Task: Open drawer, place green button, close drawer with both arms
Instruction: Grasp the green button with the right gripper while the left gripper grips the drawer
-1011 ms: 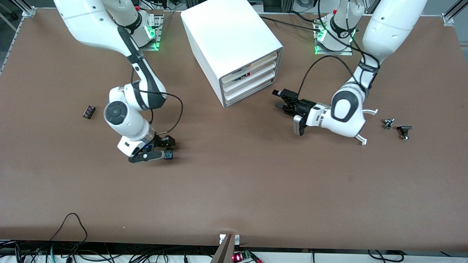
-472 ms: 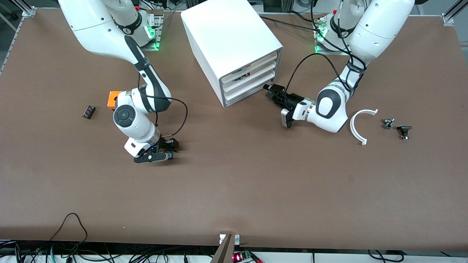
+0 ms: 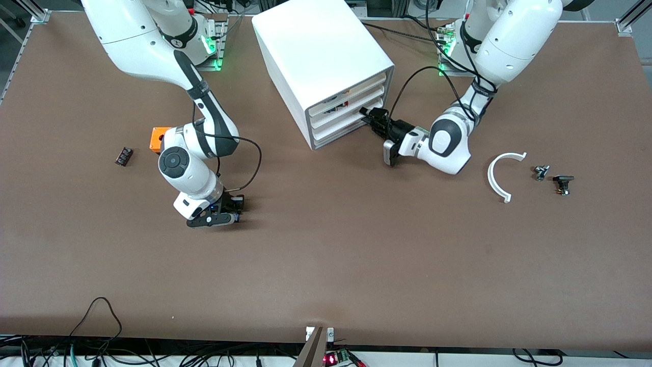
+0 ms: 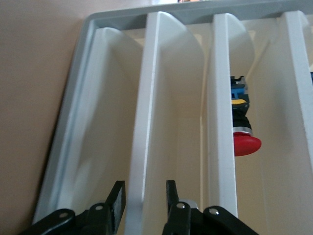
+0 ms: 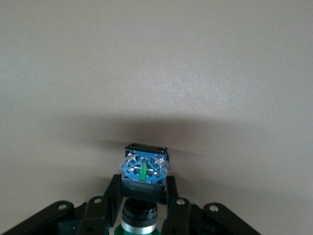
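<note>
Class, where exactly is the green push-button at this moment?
The button sits between the right gripper's fingers, low over bare table toward the right arm's end, nearer the front camera than the orange box and the cabinet.

High front camera overlooks the table (image 3: 326, 265); wrist cameras sit close, one facing the cabinet (image 4: 151, 98), one the table.

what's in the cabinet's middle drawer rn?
Through the gap above its front, a red mushroom-head push-button with a blue-and-black body shows. The middle drawer is shut, so whatever lies deeper is covered.
</note>
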Controlling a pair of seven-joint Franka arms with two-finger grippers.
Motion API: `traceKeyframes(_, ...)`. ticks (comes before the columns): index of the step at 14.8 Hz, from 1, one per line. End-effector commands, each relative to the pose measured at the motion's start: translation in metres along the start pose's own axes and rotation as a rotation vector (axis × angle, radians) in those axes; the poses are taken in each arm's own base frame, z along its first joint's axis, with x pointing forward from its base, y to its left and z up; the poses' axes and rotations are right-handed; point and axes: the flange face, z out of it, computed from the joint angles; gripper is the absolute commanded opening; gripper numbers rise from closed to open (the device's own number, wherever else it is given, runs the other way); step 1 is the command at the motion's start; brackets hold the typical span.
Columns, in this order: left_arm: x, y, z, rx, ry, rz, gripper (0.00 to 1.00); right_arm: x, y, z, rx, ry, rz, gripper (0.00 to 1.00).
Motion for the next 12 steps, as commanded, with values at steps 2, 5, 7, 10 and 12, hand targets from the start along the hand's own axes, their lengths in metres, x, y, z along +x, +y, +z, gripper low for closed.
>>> traceKeyframes(2,-0.005,0.000,0.008,-0.013,0.039,0.076,0.00,0.001,-0.003,-0.003,0.008,0.010,0.047,0.00)
traceKeyframes(5,-0.005,-0.007,0.006,0.009,0.047,0.069,0.00,0.006,-0.004,-0.012,0.012,0.025,0.066,0.00)
traceKeyframes(7,-0.003,-0.013,0.005,0.028,0.051,0.057,0.00,0.009,-0.008,-0.017,0.012,0.014,0.107,0.00)
traceKeyframes(10,0.016,-0.012,-0.043,0.083,0.094,0.066,0.00,0.019,-0.022,-0.033,0.002,-0.045,0.165,0.00)
traceKeyframes(12,0.037,-0.003,-0.077,0.134,0.092,0.074,0.00,0.026,-0.036,-0.048,-0.012,-0.082,0.223,0.00)
